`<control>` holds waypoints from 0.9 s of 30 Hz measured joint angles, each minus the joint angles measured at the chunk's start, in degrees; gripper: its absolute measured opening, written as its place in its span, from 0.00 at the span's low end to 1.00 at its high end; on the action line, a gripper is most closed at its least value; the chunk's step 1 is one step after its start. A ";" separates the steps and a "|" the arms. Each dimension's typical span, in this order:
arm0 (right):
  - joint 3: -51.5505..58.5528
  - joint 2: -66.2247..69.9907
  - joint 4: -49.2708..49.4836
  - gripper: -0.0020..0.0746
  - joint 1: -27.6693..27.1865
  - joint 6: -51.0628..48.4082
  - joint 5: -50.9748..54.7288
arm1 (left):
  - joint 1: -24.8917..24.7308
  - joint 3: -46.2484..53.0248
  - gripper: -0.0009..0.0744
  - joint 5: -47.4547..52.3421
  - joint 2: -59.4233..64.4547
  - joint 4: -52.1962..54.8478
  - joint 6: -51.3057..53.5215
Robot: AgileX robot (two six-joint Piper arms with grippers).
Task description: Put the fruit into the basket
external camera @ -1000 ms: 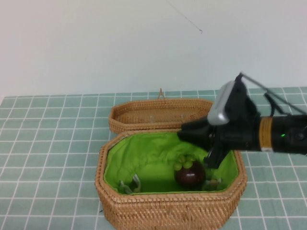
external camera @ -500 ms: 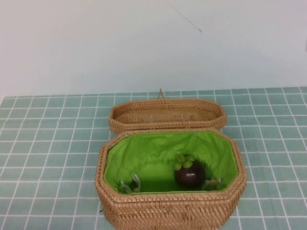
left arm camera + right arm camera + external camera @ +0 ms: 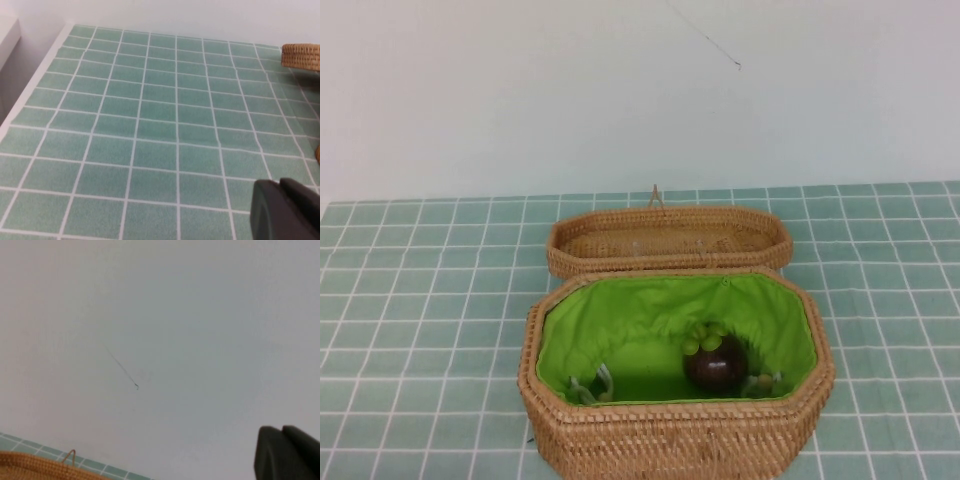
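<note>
Bright, even light; soft focus throughout; faint shadow inside the basket [image 3: 560, 430].

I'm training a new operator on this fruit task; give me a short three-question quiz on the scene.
1. True or false: the small round maroon-brown mangosteen lies inside the large tan woven rattan basket.
2. The shallow woven lid lies: A) closed on the basket, B) open behind the basket, C) left of the basket.
3. Fill in: the basket's fabric lining is bright ____.

Neither arm shows in the high view; the left gripper and right gripper show only at their wrist views' edges.

Key: 1 true; 2 B; 3 green.
</note>
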 joint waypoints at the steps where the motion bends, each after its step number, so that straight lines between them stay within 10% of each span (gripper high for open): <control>1: 0.00 0.00 0.00 0.03 0.50 0.00 0.20 | 0.00 0.00 0.01 0.00 0.00 0.00 0.00; 27: 24.17 -28.14 6.86 0.02 1.31 -13.18 28.56 | 0.00 0.00 0.01 0.00 0.00 0.31 0.00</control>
